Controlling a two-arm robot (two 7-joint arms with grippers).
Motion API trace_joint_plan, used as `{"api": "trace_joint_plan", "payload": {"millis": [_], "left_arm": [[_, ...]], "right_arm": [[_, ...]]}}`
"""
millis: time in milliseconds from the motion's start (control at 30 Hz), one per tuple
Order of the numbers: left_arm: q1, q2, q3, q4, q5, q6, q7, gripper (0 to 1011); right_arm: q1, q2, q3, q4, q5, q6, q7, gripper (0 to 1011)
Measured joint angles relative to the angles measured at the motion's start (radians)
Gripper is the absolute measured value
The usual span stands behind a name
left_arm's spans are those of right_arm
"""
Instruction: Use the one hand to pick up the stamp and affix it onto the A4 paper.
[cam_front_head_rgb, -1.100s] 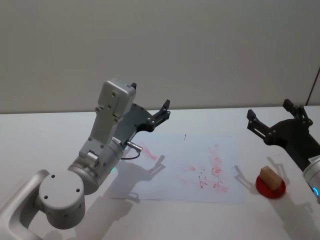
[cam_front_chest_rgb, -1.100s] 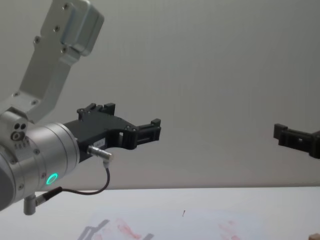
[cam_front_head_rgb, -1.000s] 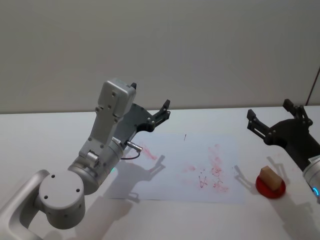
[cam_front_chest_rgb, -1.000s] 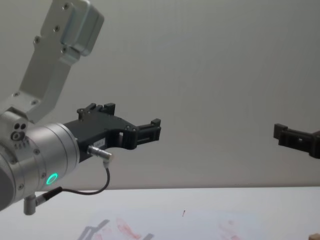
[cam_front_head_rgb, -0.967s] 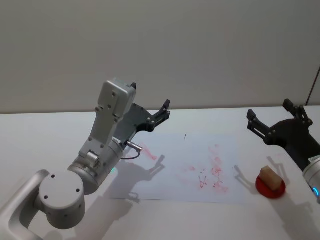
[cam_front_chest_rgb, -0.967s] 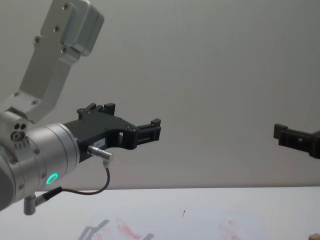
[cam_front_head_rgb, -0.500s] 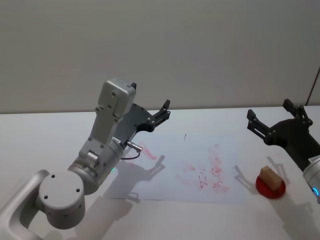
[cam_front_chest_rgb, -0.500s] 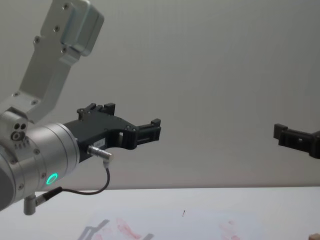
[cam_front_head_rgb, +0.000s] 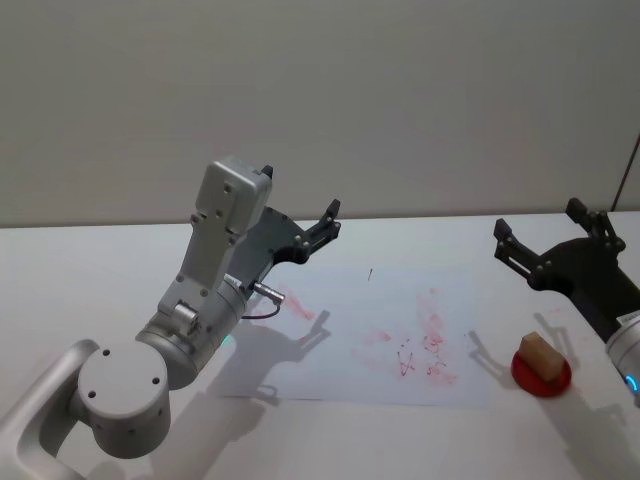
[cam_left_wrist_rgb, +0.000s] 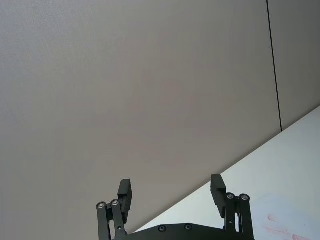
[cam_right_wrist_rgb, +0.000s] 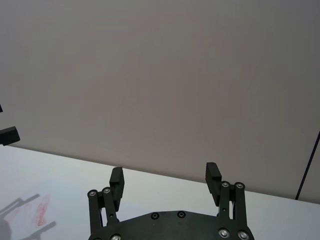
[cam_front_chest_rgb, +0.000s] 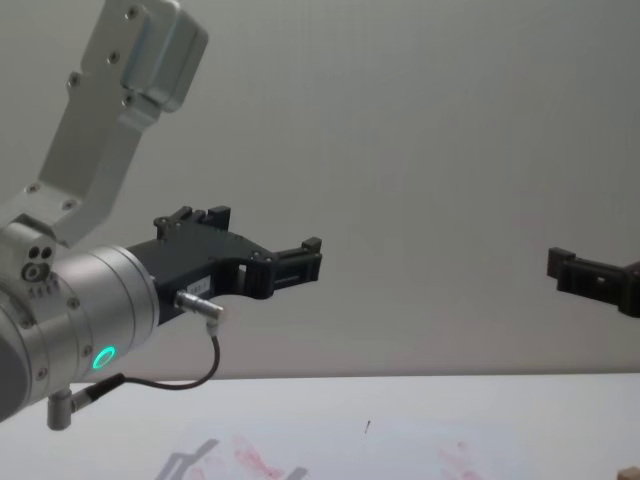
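Right gripper (cam_front_head_rgb: 540, 220) hangs in the air over the right end of the table (cam_front_head_rgb: 90, 270), fingers spread wide with nothing between them, pointing at the wall (cam_front_head_rgb: 420, 100). The stamp (cam_front_head_rgb: 540, 352) sits just in front of and below it, a little wooden block resting on a round red pad (cam_front_head_rgb: 524, 378), not touched by anything. That pad is off the A4 paper (cam_front_head_rgb: 340, 345), just beside its right edge with a thin strip of bare table between. The sheet lies flat mid-table, with smudgy red marks (cam_front_head_rgb: 432, 345) bunched in its right half, another red smear (cam_front_head_rgb: 298, 305) near the left arm, and a tiny dark mark (cam_front_head_rgb: 370, 273) by the far edge; none of it reads as letters to me. The middle and near-left parts of the sheet are plain white. Left gripper (cam_left_wrist_rgb: 171, 185) is parked raised above the paper's far left corner, fingers also wide apart and empty. There's a small white label (cam_front_chest_rgb: 200, 287) on its black body, too small to read, and a green light ring (cam_front_chest_rgb: 103, 357) on the silver wrist behind it. There is bare tabletop on every side of the sheet.
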Motion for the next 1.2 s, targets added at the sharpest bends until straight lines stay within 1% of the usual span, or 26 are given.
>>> {"api": "trace_joint_plan", "payload": {"millis": [233,333,367,400,467,533,600,633,733,833,1200], "left_arm": [[0.0,0.0,0.0,0.0,0.0,0.0,0.0,1001],[0.0,0.0,0.0,0.0,0.0,0.0,0.0,1001],[0.0,0.0,0.0,0.0,0.0,0.0,0.0,1001],[0.0,0.0,0.0,0.0,0.0,0.0,0.0,1001],[0.0,0.0,0.0,0.0,0.0,0.0,0.0,1001],[0.0,0.0,0.0,0.0,0.0,0.0,0.0,1001],[0.0,0.0,0.0,0.0,0.0,0.0,0.0,1001],[0.0,0.0,0.0,0.0,0.0,0.0,0.0,1001],[0.0,0.0,0.0,0.0,0.0,0.0,0.0,1001],[0.0,0.0,0.0,0.0,0.0,0.0,0.0,1001],[0.0,0.0,0.0,0.0,0.0,0.0,0.0,1001]], "right_arm": [[-0.004,0.009,0.009,0.0,0.006,-0.001,0.002,1001],[-0.013,0.029,0.023,-0.002,0.019,-0.004,0.004,1001],[-0.013,0.029,0.023,-0.002,0.019,-0.004,0.004,1001],[-0.026,0.049,0.038,-0.006,0.029,-0.004,0.005,1001],[-0.032,0.06,0.045,-0.008,0.035,-0.004,0.006,1001],[-0.048,0.081,0.06,-0.014,0.045,0.002,0.009,1001],[-0.058,0.094,0.068,-0.018,0.052,0.007,0.011,1001],[-0.07,0.108,0.077,-0.024,0.059,0.015,0.014,1001],[-0.086,0.127,0.088,-0.031,0.068,0.028,0.023,1001],[-0.112,0.156,0.102,-0.042,0.079,0.052,0.043,1001],[-0.167,0.213,0.124,-0.062,0.094,0.126,0.107,1001]]}}
